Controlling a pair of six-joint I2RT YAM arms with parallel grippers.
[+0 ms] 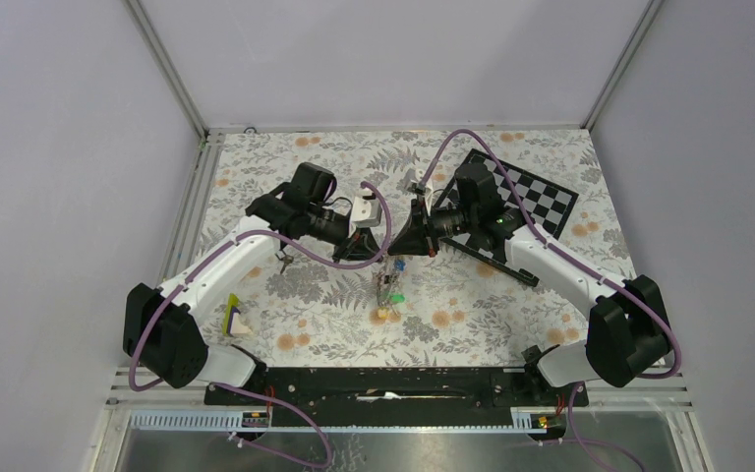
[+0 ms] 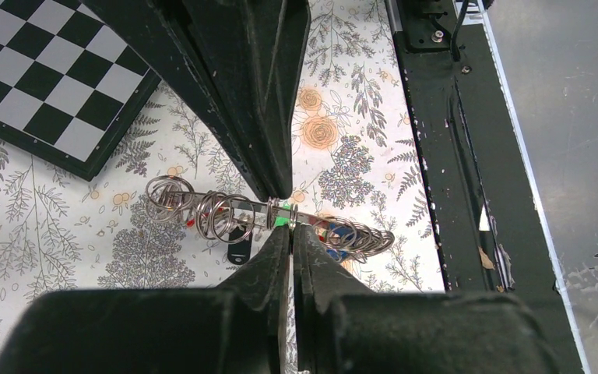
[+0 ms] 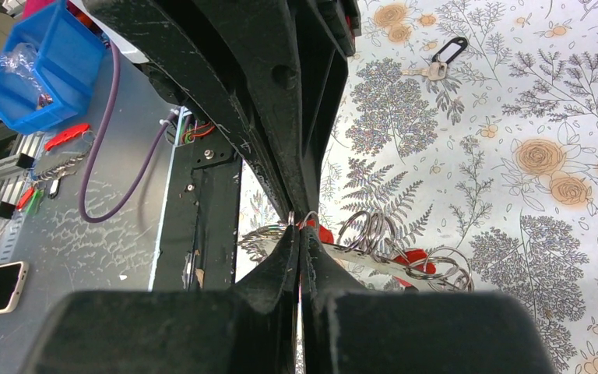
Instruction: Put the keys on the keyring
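Holding the broad, flat grey metal keyring [image 2: 241, 204] steady matters most here. The left fingers [image 2: 269, 261] and right fingers [image 3: 280, 265] each pinch narrow on its thin edge, tip to tip, above the floral-print tabletop [image 1: 511, 315]. The small bright-headed metal keys [image 1: 385, 290] hang beneath it on split rings. A silver key on a black clip [image 3: 434, 70] lies loose, well apart. I judge one arm should hold the ring level while the other releases slowly to fetch it.

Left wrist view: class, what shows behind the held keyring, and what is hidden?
Floral cloth and a black key head show behind the keyring. The black fingers cover the cloth behind its middle.
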